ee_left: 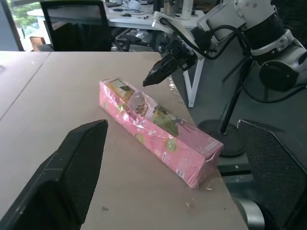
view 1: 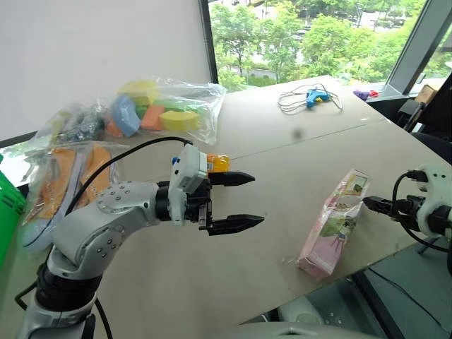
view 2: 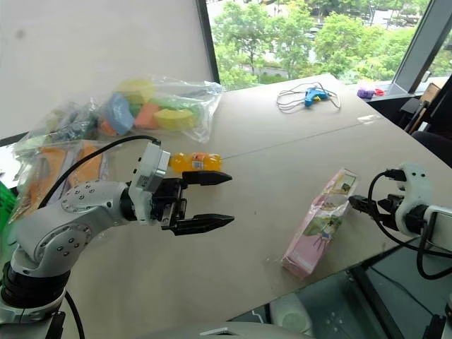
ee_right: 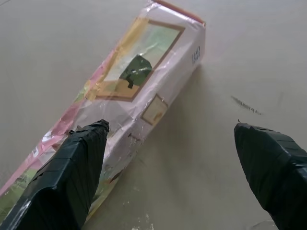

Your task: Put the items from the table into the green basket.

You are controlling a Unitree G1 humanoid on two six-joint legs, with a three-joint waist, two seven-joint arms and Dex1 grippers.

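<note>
The long pink printed box (view 1: 330, 227) lies on the table (view 1: 282, 145) close to its front right edge. My right gripper (ee_right: 171, 125) is open beside the box's far half, one finger (ee_right: 72, 177) over the wrapper and the other over bare board. My left gripper (view 1: 256, 199) hovers open and empty above the table's middle, pointing at the box. Behind it lies the small orange bottle (view 1: 217, 162). The bagged foam pieces (view 1: 159, 109) and bagged sneakers (view 1: 60, 183) are at the far left. A sliver of the green basket (view 1: 6, 208) shows at the left edge.
A blue tool with a coiled cable (view 1: 314, 97) lies at the table's far right, with small purple and red bits (view 1: 365, 93) beyond it. The table edge (ee_left: 211, 167) runs just past the box. Office chairs (ee_left: 76, 24) and desks stand behind.
</note>
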